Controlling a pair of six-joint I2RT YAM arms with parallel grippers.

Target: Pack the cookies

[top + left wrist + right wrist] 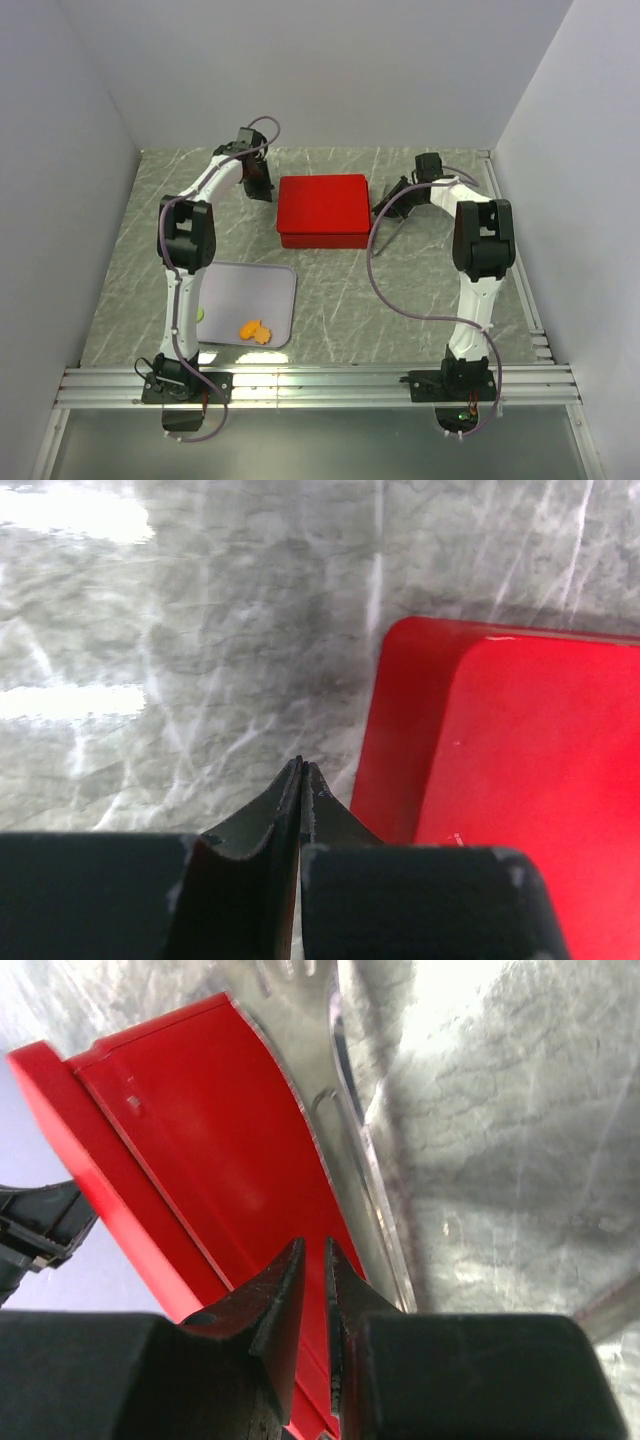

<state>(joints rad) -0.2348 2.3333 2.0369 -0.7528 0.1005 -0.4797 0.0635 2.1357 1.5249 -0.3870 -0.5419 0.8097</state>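
Two orange cookies (256, 330) and a small green one (200, 315) lie on a pale grey tray (270, 285) at the near left. A red box (322, 208) with its lid closed stands mid-table. My left gripper (260, 187) is shut and empty, just off the box's left edge; the left wrist view shows its tips (302, 767) together beside the red box (520, 770). My right gripper (386, 208) is at the box's right edge. In the right wrist view its jaws (312, 1247) stand a narrow slit apart over the red box (190, 1150), with nothing between them.
A clear plastic rim (350, 1150) runs along the red box's side in the right wrist view. White walls enclose the table at the back and both sides. A metal rail (320, 385) runs along the near edge.
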